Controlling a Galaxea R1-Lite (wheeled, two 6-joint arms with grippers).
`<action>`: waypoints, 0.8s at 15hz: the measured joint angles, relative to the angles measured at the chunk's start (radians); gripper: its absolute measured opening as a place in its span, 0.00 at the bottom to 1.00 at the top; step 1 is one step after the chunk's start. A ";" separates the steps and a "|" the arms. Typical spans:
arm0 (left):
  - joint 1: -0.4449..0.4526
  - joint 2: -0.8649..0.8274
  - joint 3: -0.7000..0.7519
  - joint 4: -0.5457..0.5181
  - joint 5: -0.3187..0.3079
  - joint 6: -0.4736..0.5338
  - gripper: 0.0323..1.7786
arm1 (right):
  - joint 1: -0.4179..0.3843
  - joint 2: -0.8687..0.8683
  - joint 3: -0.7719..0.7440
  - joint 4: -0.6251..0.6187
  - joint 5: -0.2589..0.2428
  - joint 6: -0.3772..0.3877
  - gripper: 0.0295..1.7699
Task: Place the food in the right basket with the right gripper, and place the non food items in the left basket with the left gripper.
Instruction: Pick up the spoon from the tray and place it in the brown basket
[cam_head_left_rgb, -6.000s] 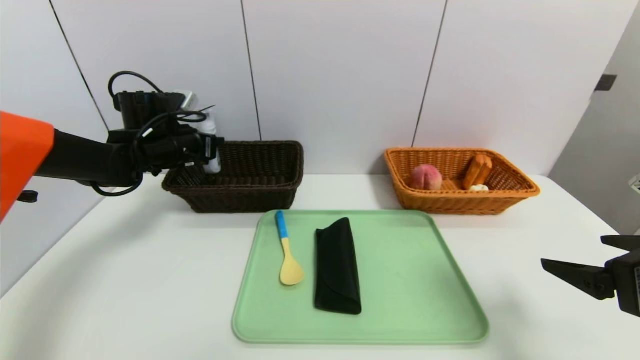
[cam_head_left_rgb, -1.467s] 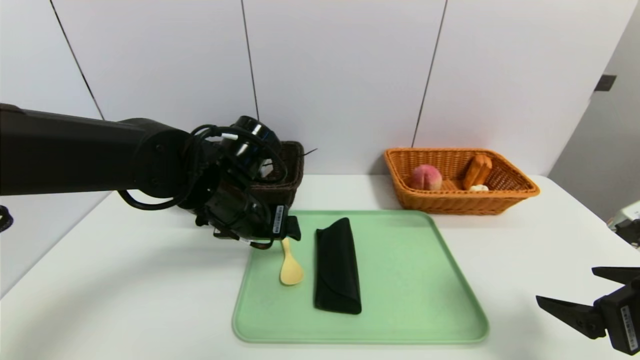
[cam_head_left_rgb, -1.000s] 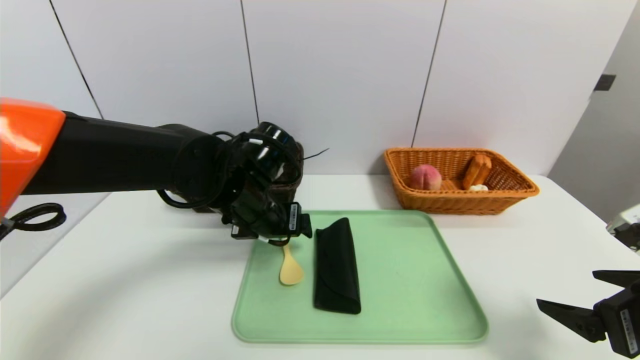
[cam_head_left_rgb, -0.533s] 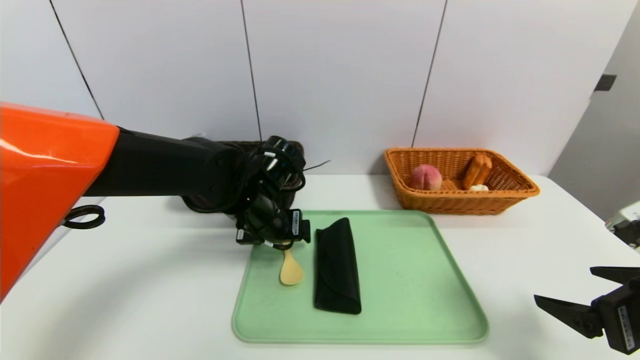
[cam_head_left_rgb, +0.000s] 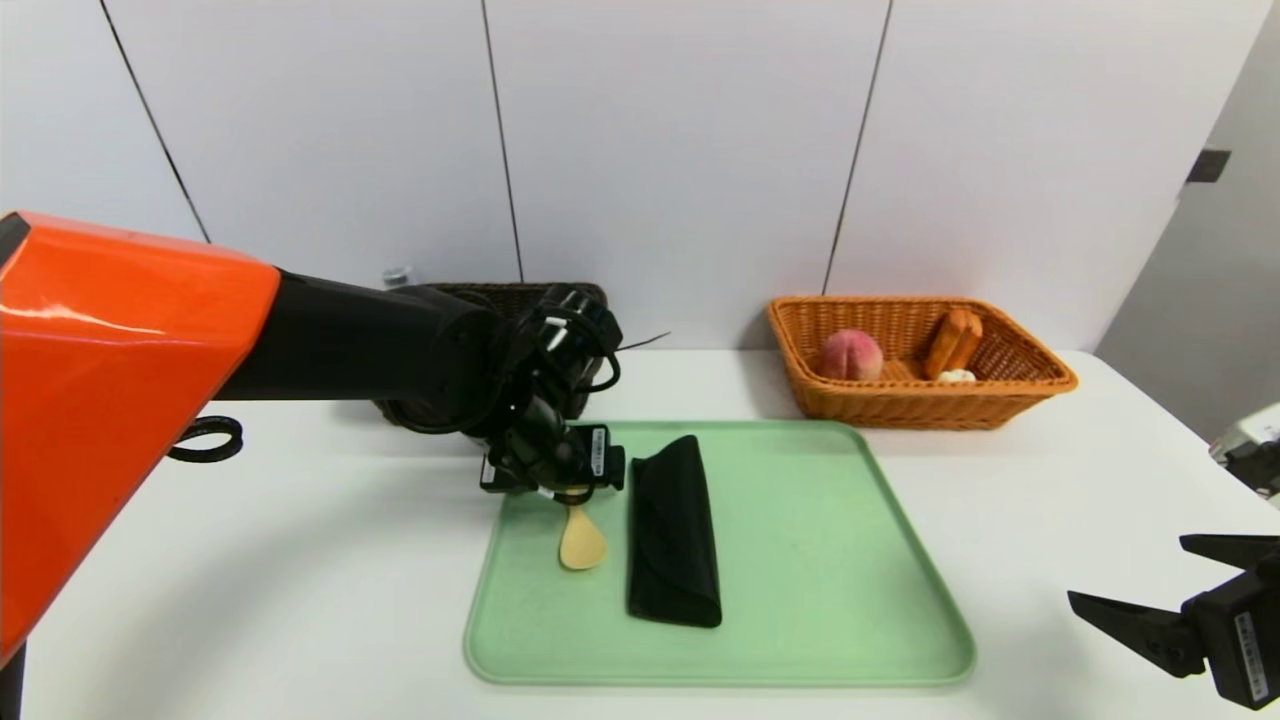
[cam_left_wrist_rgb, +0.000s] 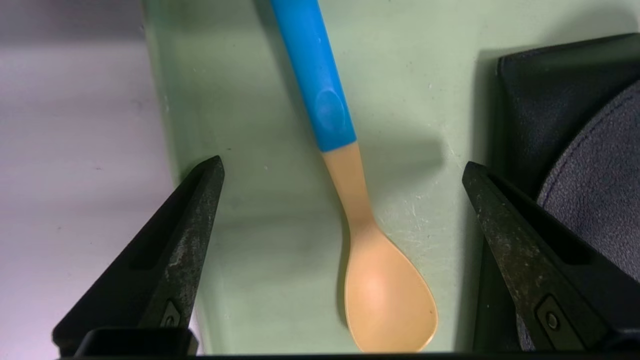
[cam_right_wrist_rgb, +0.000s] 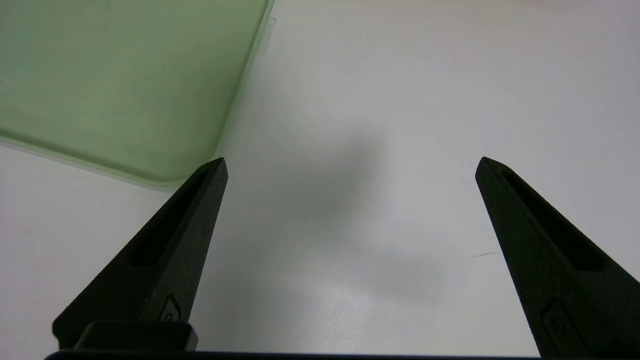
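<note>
A spoon (cam_head_left_rgb: 582, 545) with a blue handle and tan bowl lies on the green tray (cam_head_left_rgb: 820, 560), beside a black pouch (cam_head_left_rgb: 675, 535). My left gripper (cam_head_left_rgb: 558, 482) hangs low over the spoon's handle and hides it in the head view. In the left wrist view the left gripper (cam_left_wrist_rgb: 342, 162) is open, one finger on each side of the spoon (cam_left_wrist_rgb: 350, 200), not touching it; the pouch (cam_left_wrist_rgb: 575, 125) lies just outside one finger. The right gripper (cam_head_left_rgb: 1130, 572) is open and empty over bare table at the near right.
The dark left basket (cam_head_left_rgb: 480, 291) is mostly hidden behind my left arm. The orange right basket (cam_head_left_rgb: 1000, 405) holds a peach (cam_head_left_rgb: 852, 355), a bread piece (cam_head_left_rgb: 955, 342) and a small white item (cam_head_left_rgb: 957, 376). The tray's corner (cam_right_wrist_rgb: 125, 100) lies near the right gripper (cam_right_wrist_rgb: 351, 160).
My left arm swung from the left basket to the tray and sank over the spoon's handle, opening wide. The right gripper has stayed almost still.
</note>
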 joint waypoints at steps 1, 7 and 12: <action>0.000 0.003 -0.004 0.000 0.004 0.000 0.95 | 0.000 0.000 0.000 0.000 0.000 0.000 0.97; 0.000 0.011 -0.006 0.000 0.045 0.001 0.95 | 0.000 0.000 -0.001 0.000 0.000 0.001 0.97; 0.000 0.013 -0.004 0.011 0.052 0.007 0.53 | 0.000 -0.001 -0.001 0.000 0.000 0.002 0.97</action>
